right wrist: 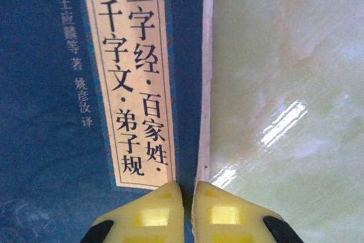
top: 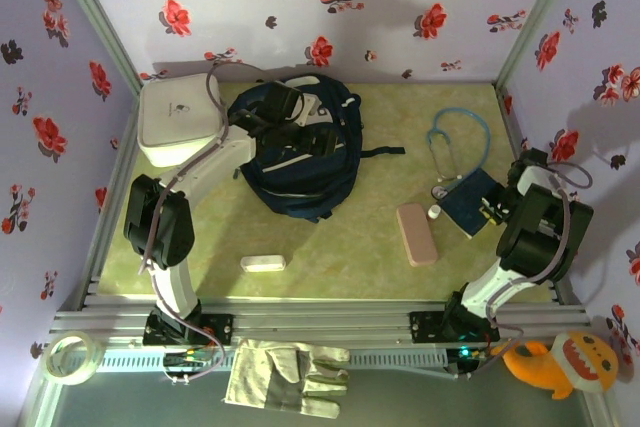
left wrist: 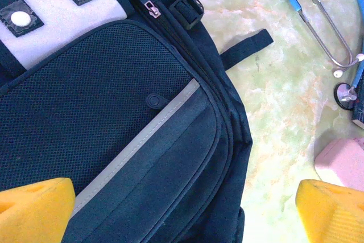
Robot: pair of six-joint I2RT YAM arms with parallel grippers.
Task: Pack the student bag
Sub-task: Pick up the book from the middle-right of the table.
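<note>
The student bag point(top: 300, 152) is a dark navy backpack lying flat at the back left of the table. In the left wrist view its mesh pocket and grey stripe point(left wrist: 142, 140) lie under the camera. My left gripper point(top: 290, 115) hovers over the bag, open wide, with its yellow fingers point(left wrist: 34, 209) far apart and nothing between them. A blue book point(top: 468, 197) with Chinese lettering point(right wrist: 57, 83) lies at the right. My right gripper point(right wrist: 187, 194) is shut on the book's near edge, beside its white page edge.
A blue stethoscope point(top: 455, 137) lies behind the book. A pink case point(top: 416, 234) lies left of the book and a small white block point(top: 263, 263) sits near the front. A white rounded box point(top: 180, 119) stands left of the bag. Glove point(top: 285, 377), tape roll point(top: 70, 357) and plush toy point(top: 560, 357) lie off the table front.
</note>
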